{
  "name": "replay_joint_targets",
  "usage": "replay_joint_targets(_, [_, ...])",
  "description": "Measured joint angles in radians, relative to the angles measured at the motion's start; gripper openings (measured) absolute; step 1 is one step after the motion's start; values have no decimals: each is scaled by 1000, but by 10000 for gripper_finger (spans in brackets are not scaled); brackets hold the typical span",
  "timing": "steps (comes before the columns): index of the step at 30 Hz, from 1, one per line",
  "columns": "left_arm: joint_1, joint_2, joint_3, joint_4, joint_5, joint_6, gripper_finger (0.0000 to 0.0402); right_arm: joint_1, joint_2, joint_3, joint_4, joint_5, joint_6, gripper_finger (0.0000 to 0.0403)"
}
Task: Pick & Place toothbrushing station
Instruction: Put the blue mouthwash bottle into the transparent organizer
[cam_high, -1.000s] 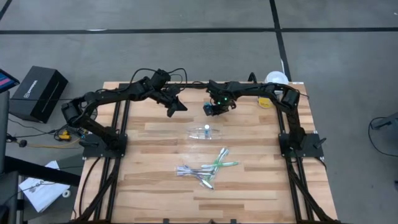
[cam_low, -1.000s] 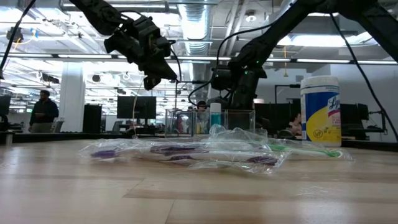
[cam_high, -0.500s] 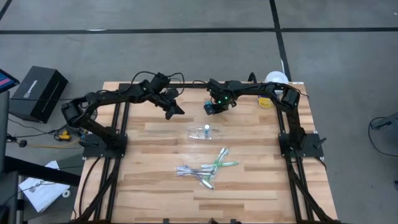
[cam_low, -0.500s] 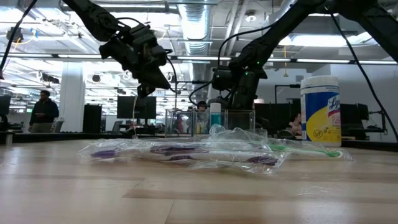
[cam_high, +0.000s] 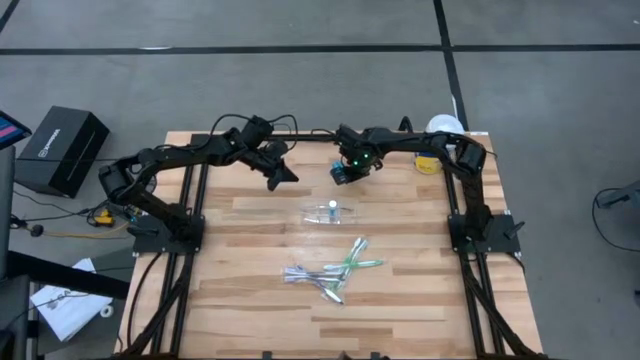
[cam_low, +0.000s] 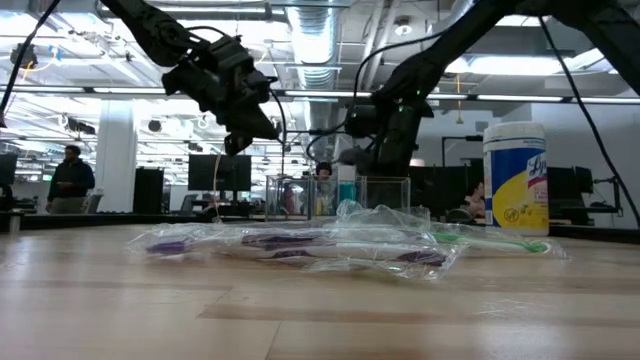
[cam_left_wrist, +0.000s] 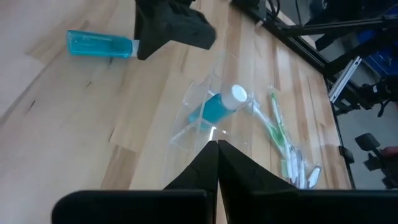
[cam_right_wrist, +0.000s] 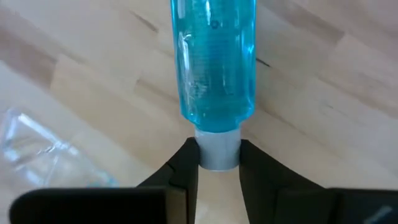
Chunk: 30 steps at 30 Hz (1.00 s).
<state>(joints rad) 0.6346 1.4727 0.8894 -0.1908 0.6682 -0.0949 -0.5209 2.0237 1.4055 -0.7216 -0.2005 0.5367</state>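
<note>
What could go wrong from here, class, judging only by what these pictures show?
1. The right hand grips the blue tube only by its white cap; the long body may swing or slip free.
2. The clear cup lies on its side with another tube inside, so a nudge could roll it.
3. The shut left hand hovers near the right one; the two could collide.

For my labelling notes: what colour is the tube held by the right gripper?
Clear blue tube with a white cap, clearest in the right wrist view.

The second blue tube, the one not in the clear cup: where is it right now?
The blue tube is held by its white cap in the right gripper, at the table's far middle, beyond the clear cup.
</note>
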Motion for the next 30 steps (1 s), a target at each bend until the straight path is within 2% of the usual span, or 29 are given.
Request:
replay_joint_targets(4, [0,0,0,73,0,-20,0,-6,-53,1,-69,-27,-50,78])
replay_joint_targets(8, [-2,0,42,94,-3,-20,0,-6,-96,67,-226,-38,-133,78])
replay_joint_targets(15, [-28,0,164,98,-92,60,0,-4,-108,328,-561,-87,-345,77])
replay_joint_targets(18, [-32,0,187,93,-145,97,0,-4,-108,441,-649,-95,-379,77])
replay_joint_targets(26, [-107,0,262,95,-299,361,0,-64,-108,663,-733,-222,-373,77])
replay_joint_targets(30, [-160,0,304,94,-436,599,8,-86,-108,705,-765,-244,-363,78])
